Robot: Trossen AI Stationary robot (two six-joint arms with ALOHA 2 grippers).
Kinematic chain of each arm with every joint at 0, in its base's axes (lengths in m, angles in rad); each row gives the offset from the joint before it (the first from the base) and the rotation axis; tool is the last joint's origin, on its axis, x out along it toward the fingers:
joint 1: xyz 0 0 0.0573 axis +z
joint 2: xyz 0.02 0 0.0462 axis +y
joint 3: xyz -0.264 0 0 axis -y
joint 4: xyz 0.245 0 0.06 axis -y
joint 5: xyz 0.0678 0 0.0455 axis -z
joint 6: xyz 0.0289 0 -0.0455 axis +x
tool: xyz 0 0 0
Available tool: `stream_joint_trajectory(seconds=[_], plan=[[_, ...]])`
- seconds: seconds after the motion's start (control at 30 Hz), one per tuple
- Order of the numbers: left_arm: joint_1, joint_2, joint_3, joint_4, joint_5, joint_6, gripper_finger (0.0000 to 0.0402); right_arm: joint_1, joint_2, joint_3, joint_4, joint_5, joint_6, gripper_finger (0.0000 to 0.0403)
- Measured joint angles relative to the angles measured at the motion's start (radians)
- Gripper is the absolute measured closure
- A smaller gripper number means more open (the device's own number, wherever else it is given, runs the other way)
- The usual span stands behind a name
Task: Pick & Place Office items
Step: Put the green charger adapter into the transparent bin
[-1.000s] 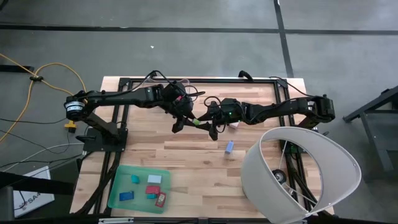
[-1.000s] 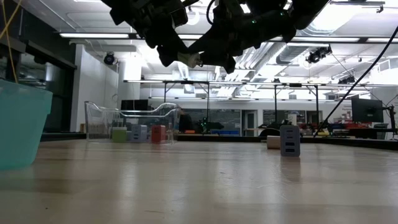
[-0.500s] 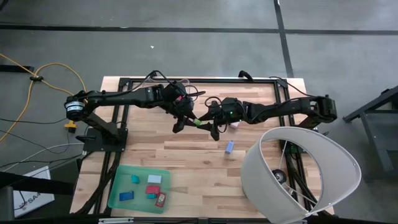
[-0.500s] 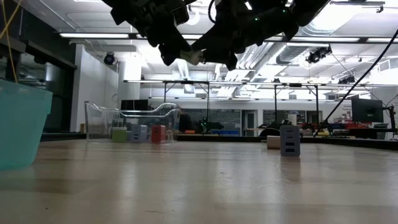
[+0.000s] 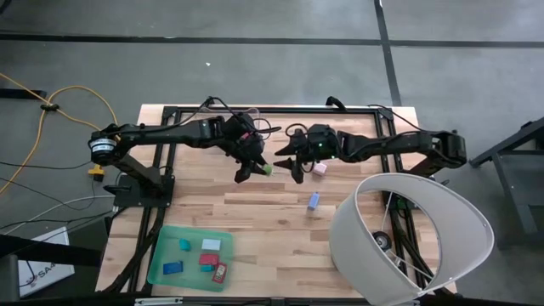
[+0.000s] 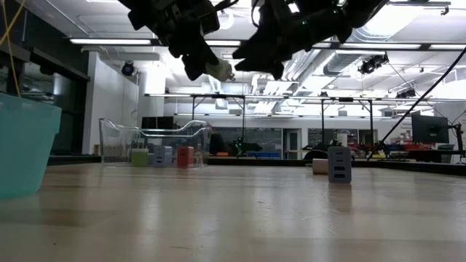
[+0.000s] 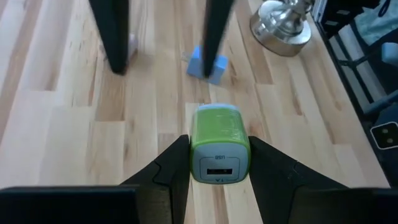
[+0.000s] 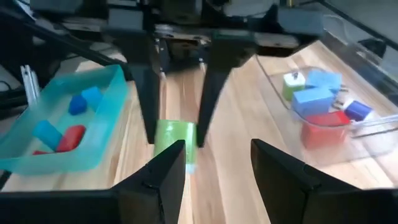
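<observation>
Green on top and white at the face, a small green-and-white plastic cube [image 7: 219, 149] up in the air over the middle of the wooden table [image 5: 255, 212]. Clenched on both its sides by the dark fingers of the left gripper [image 7: 219, 163], slot face turned back toward the wrist. No contact with the boards below.

Just past it, facing the cube head-on: the right gripper [image 8: 217, 149], fingers spread apart with nothing between them, near the cube but clear of it. Also hanging above the table, not resting on it.

Down on the wood close by that gripper, a small pink piece [image 5: 320, 168]. A little further toward the table's front edge, a light blue block [image 5: 314, 201], standing upright and alone, well apart from both grippers.

Further out, at the front left corner, a flat green tray [image 5: 155, 255] with blue, teal, red and white pieces [image 5: 209, 260] lying inside. Off to the other side, seen from the right wrist, a clear plastic bin [image 8: 373, 127] with green, blue and red blocks [image 8: 314, 99] in it.

At the front right corner, a big white lampshade [image 5: 408, 246] overhanging the table's edge.
</observation>
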Motion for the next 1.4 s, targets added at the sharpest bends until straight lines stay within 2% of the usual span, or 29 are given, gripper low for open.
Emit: stream_joint_trajectory(seconds=[0.17, 0.3, 0.37, 0.5, 0.67, 0.8, 0.93, 1.13, 1.27, 1.4], plan=[[0.001, 0.000, 0.000, -0.004, -0.004, -0.002, 0.0274, -0.010, 0.001, -0.001, -0.027, 0.030, -0.008, 0.0234], [0.026, -0.037, 0.000, -0.050, -0.073, 0.022, 0.0274, -0.026, 0.001, -0.001, -0.065, 0.054, -0.007, 0.0234], [0.057, -0.069, 0.000, -0.080, -0.072, 0.036, 0.0274, -0.036, 0.002, -0.001, -0.082, 0.053, 0.000, 0.0234], [0.158, -0.141, 0.000, -0.112, -0.053, 0.047, 0.0274, -0.044, 0.002, -0.001, -0.092, 0.049, 0.009, 0.0234], [0.344, -0.179, -0.018, -0.114, 0.042, 0.046, 0.0274, -0.042, 0.002, -0.001, -0.094, 0.042, 0.022, 0.0234], [0.478, -0.169, -0.082, -0.085, 0.082, -0.026, 0.0275, -0.033, 0.002, -0.002, -0.095, 0.043, 0.026, 0.0234], [0.545, -0.169, -0.164, -0.013, 0.082, -0.093, 0.0275, -0.026, 0.002, -0.002, -0.096, 0.039, 0.028, 0.0235], [0.560, -0.169, -0.225, 0.005, -0.056, -0.142, 0.0275, -0.020, 0.002, -0.002, -0.095, 0.039, 0.027, 0.0235], [0.535, -0.169, -0.246, 0.006, -0.112, -0.153, 0.0275, -0.020, 0.002, -0.003, -0.095, 0.039, 0.027, 0.0235], [0.494, -0.147, -0.258, 0.004, -0.216, -0.157, 0.0275, -0.020, 0.002, -0.004, -0.095, 0.039, 0.027, 0.0235]])
